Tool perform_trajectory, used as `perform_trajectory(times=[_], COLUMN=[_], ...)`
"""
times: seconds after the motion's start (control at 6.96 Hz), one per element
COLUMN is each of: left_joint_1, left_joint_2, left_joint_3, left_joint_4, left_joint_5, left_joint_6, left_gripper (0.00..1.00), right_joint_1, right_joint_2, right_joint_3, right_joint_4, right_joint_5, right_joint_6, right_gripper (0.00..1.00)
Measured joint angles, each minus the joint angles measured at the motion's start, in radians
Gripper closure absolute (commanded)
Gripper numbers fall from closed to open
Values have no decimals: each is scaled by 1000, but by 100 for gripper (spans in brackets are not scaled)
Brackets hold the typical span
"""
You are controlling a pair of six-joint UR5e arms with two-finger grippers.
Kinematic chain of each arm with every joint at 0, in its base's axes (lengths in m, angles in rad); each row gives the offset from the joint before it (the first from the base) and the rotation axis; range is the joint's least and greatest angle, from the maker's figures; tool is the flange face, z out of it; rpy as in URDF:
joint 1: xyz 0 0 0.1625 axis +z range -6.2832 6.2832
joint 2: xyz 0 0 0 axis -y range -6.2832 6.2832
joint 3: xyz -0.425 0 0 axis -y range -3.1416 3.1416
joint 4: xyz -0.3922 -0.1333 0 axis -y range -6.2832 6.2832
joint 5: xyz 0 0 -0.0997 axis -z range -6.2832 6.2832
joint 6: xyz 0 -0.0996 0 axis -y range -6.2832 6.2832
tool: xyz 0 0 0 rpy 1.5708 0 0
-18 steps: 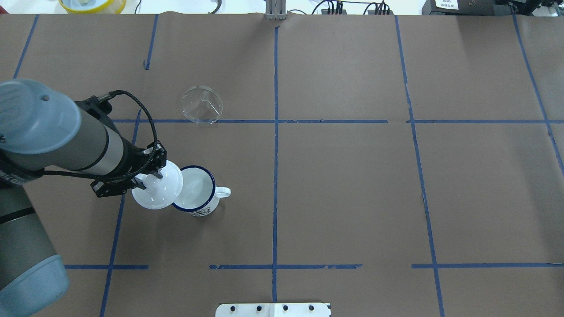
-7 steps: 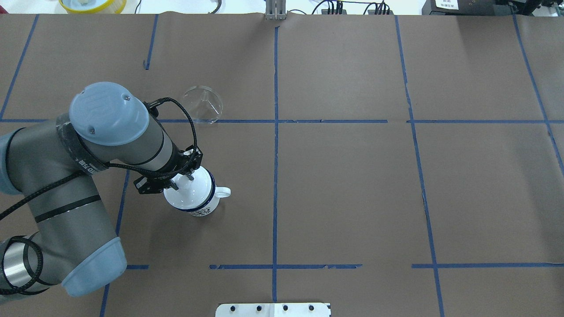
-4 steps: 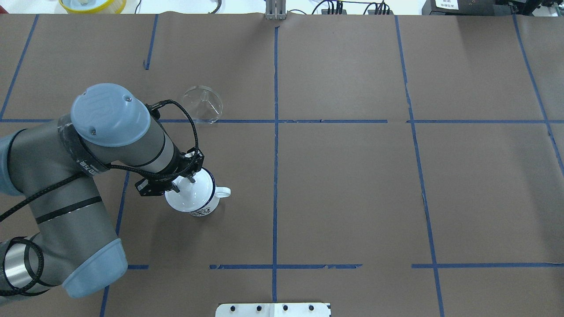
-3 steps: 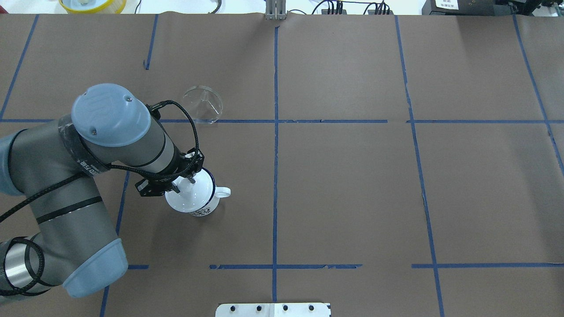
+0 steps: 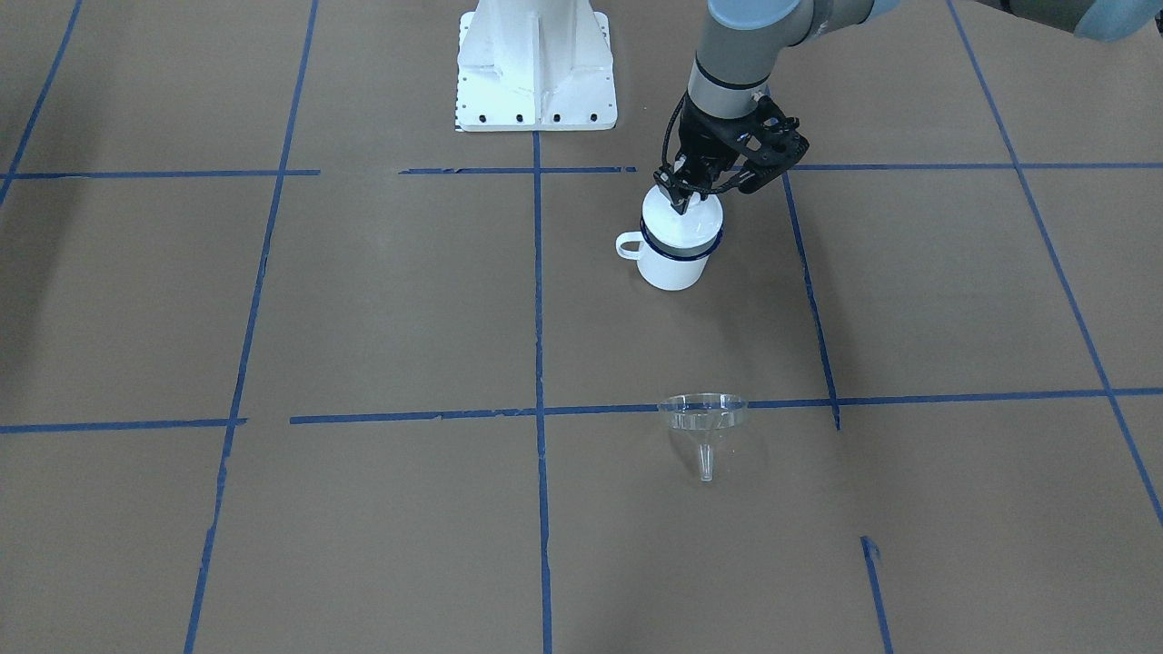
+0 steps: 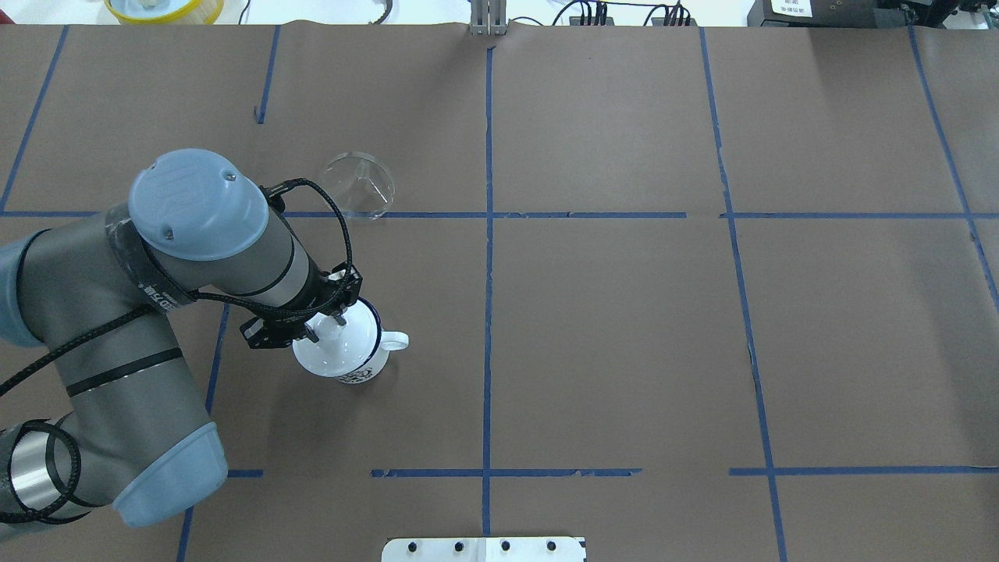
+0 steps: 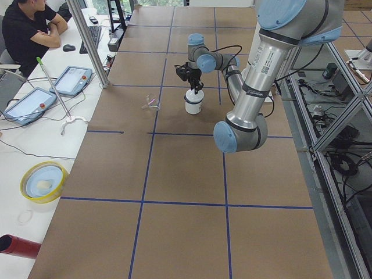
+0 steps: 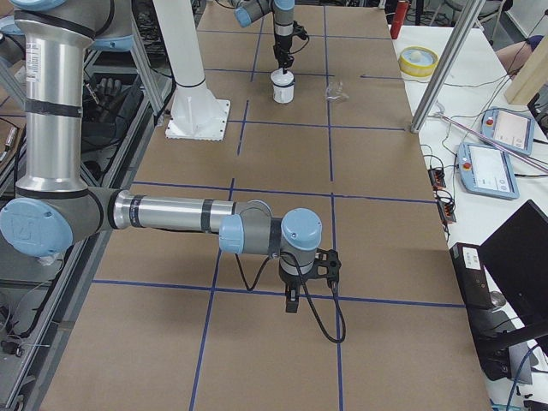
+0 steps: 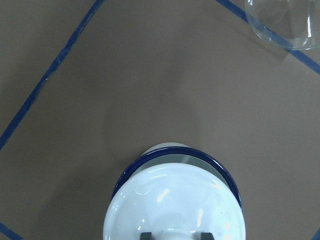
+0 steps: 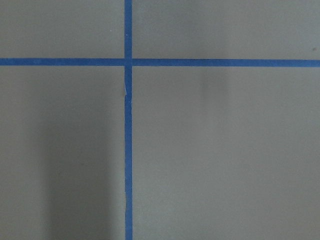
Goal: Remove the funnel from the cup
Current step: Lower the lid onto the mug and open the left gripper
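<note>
The clear funnel [image 5: 701,420] lies on the brown table, apart from the cup and beyond it in the overhead view [image 6: 357,185]. Its rim shows at the top right of the left wrist view [image 9: 285,22]. The white enamel cup [image 5: 672,263] with the dark blue rim [image 9: 175,157] stands upright. A white domed lid [image 5: 683,218] is held just above it. My left gripper [image 5: 680,195] is right above the cup, shut on the lid's knob [image 9: 172,235]. My right gripper [image 8: 291,301] hangs over bare table far from the cup. It is open.
The white robot base plate [image 5: 536,73] stands at the table's robot side. A yellow bowl [image 6: 164,8] sits beyond the far edge. An operator [image 7: 29,29] sits at a side desk with tablets. Blue tape lines cross the brown table [image 6: 624,328].
My left gripper carried the white lid from the left of the cup to over it but has yet to set it on the rim. In the last half second it has barely moved.
</note>
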Motion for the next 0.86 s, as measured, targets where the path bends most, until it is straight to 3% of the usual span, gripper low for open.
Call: perform_trajectory(times=[0.86], left_joint_1=[0], left_joint_2=[-6], left_joint_3=[20], left_joint_4=[-3], left_joint_5=[-1], left_joint_6=[11], left_gripper=[100], right_joint_1=[0], right_joint_2=[0], right_joint_3=[0], right_joint_4=[0], right_joint_5=[0], right_joint_6=[0], right_gripper=[0])
